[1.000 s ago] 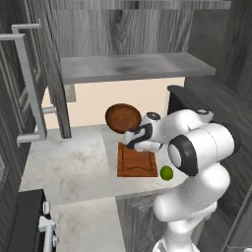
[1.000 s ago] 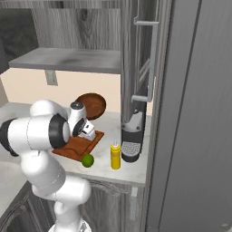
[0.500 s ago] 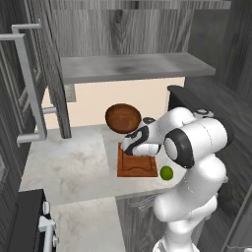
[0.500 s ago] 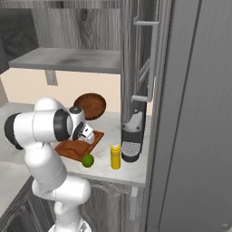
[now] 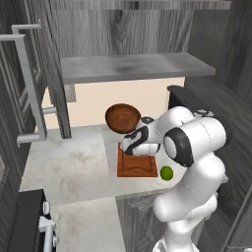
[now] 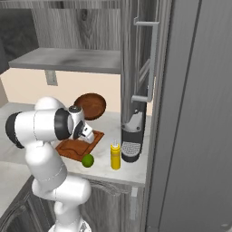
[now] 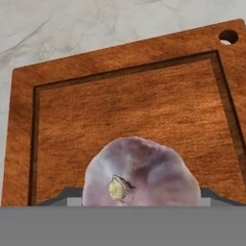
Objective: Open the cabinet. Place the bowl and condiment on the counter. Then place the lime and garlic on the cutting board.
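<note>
1. While the pincer [image 5: 129, 146] hangs low over the cutting board [image 5: 138, 165], it has come down from where it was a second ago, when it stood higher beside the bowl [image 5: 122, 117].
2. Its jaws stand wide but pinch the garlic [image 7: 141, 174], which sits between them just above the board's grooved centre in the hand view.
3. Judging by that, the garlic is about to be set down; it looks close to the wood but I cannot tell if it touches.
4. Outward, the lime [image 5: 167, 173] lies on the table [image 5: 69, 165] just off the board's corner, so it is not yet placed.
5. Farther right, the yellow bottle [image 6: 115, 155] stands on the table beside the coffee machine [image 6: 132, 136], and the cabinet [image 5: 34, 88] is open.
</note>
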